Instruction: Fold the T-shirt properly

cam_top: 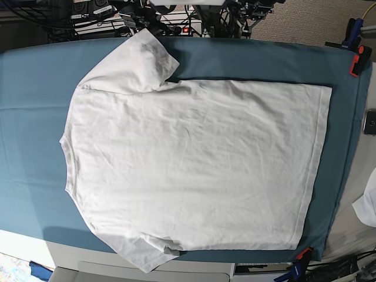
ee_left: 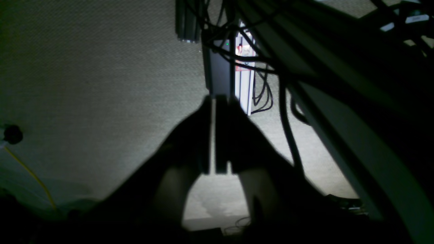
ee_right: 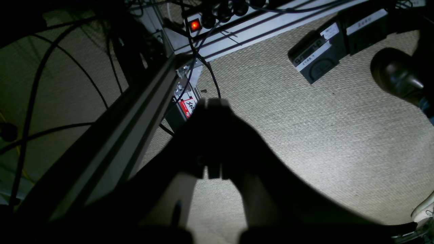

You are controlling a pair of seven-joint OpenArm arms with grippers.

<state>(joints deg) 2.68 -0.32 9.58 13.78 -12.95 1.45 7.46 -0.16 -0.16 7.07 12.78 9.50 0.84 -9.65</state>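
You have the large plain white short-sleeved cotton T-shirt (cam_top: pixel 194 158) lying spread out flat on the teal table cloth (cam_top: pixel 29 117), filling most of the middle of the base view. Its neckline end sits at the left of that view and its straight stitched bottom hem runs down the right side. One sleeve reaches toward the far edge at the upper left, the other toward the near edge at the lower left, where its tip hangs just past the cloth's near border. The fabric shows only soft wrinkles and no fold.

Both arms appear in part at the top edge of the base view. Your left gripper (ee_left: pixel 214 101) points down at the beige woven carpet (ee_left: pixel 84 84), away from the shirt; its dark jaws are pressed nearly together, with only a thin bright slit between them, and nothing is pinched. Black cables (ee_left: pixel 264 91) and a grey metal frame post (ee_left: pixel 220 73) lie just beyond it.

Your right gripper (ee_right: pixel 212 101) also faces the carpet, jaws pressed together and empty. A grey aluminium frame rail (ee_right: pixel 135 112) runs beside it on the left, a power strip with a glowing red switch (ee_right: pixel 194 25) sits farther off, and a dark shoe (ee_right: pixel 395 74) shows at the right edge.

A small white fabric scrap (cam_top: pixel 367 205) lies at the right edge of the base view, well apart from the shirt.
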